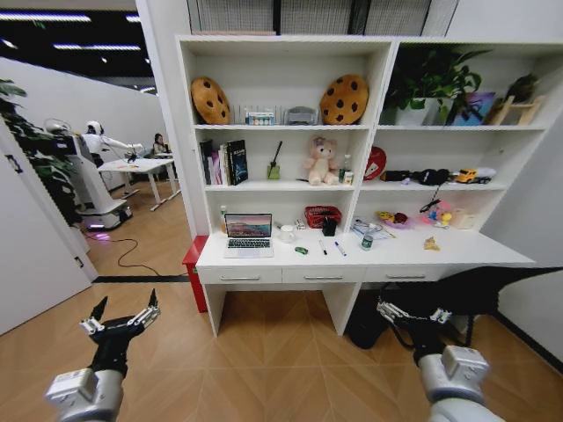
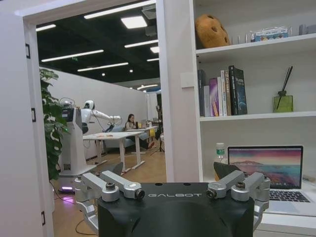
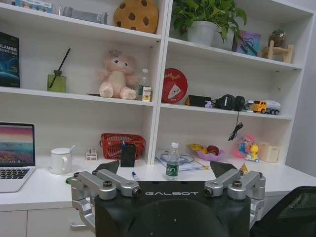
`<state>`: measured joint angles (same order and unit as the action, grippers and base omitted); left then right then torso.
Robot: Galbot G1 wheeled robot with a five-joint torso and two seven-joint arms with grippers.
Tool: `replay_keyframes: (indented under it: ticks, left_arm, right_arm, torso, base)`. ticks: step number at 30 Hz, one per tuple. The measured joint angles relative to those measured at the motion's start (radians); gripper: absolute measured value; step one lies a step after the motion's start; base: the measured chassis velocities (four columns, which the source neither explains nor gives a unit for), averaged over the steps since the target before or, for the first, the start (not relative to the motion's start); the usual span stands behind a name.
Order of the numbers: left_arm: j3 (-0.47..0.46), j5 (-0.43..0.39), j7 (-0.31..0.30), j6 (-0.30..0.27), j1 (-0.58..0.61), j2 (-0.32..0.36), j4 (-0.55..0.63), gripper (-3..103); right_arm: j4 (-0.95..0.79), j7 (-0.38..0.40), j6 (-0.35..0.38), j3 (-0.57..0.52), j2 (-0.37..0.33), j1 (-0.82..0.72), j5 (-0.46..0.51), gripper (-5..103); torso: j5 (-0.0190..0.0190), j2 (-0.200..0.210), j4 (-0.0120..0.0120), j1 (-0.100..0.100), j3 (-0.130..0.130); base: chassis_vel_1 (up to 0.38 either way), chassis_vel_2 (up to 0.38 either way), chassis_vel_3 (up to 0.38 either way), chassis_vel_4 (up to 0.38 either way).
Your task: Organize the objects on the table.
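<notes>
One white bench stands under a tall white shelf unit, with three shallow drawers along its front. On the bench top sits one laptop, lid up and screen lit, toward the bench's left end. To the right of the laptop come one white mug, one small green toy car near the front edge, two pens lying side by side just right of the car, one of them blue-capped, and one small bottle with a green label right of the pens. Behind the pens stand one red basket and one dark pen cup.

Two hands are held out level over the wooden floor, well apart from the bench and higher than its top. The left hand is out to the left of the bench's left end, its fingers spread wide and holding nothing; in the left wrist view the laptop lies beyond it on the bench corner. The right hand is in front of the bench's right part, next to a black chair, also spread wide and empty; in the right wrist view the mug, the basket and the bottle lie beyond its fingertips.
</notes>
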<state>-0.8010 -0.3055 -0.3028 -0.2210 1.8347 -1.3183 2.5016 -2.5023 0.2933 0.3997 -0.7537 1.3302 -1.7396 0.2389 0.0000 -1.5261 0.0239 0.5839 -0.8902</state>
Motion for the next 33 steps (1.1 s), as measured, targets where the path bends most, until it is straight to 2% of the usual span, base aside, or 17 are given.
replay_keyframes:
  ticks: [14, 25, 28, 31, 33]
  left_arm:
    - [-0.016, -0.021, 0.005, -0.010, 0.018, -0.001, -0.001, 100]
    - [-0.016, -0.020, 0.008, -0.009, 0.023, 0.004, -0.001, 100]
    - [-0.015, -0.022, 0.026, -0.006, 0.025, 0.004, -0.002, 100]
    - [-0.017, -0.034, 0.070, -0.001, 0.031, 0.009, -0.002, 100]
    - [-0.017, -0.039, 0.093, 0.003, 0.031, 0.015, -0.002, 100]
  right_arm:
    - [0.001, -0.006, -0.004, -0.009, -0.041, 0.013, 0.053, 100]
    - [0.002, -0.008, -0.004, -0.011, -0.043, 0.019, 0.068, 100]
    - [0.002, -0.009, -0.004, -0.010, -0.042, 0.018, 0.067, 100]
    - [0.002, -0.009, -0.004, -0.012, -0.044, 0.017, 0.067, 100]
    - [0.002, -0.009, -0.004, -0.013, -0.046, 0.016, 0.069, 100]
  torso:
    - [0.0000, 0.000, -0.0001, 0.000, 0.000]
    - [0.0005, 0.000, -0.0004, 0.000, 0.000]
    - [-0.0006, 0.000, 0.0002, 0.001, 0.000]
    - [0.0006, 0.000, -0.0001, 0.000, 0.000]
    - [-0.0008, 0.000, -0.0001, 0.000, 0.000]
  base:
    - [-0.008, 0.014, 0.016, -0.014]
    - [-0.160, 0.159, 0.168, -0.174]
    - [-0.175, 0.189, 0.176, -0.194]
    - [-0.176, 0.184, 0.190, -0.195]
    - [-0.154, 0.149, 0.168, -0.169]
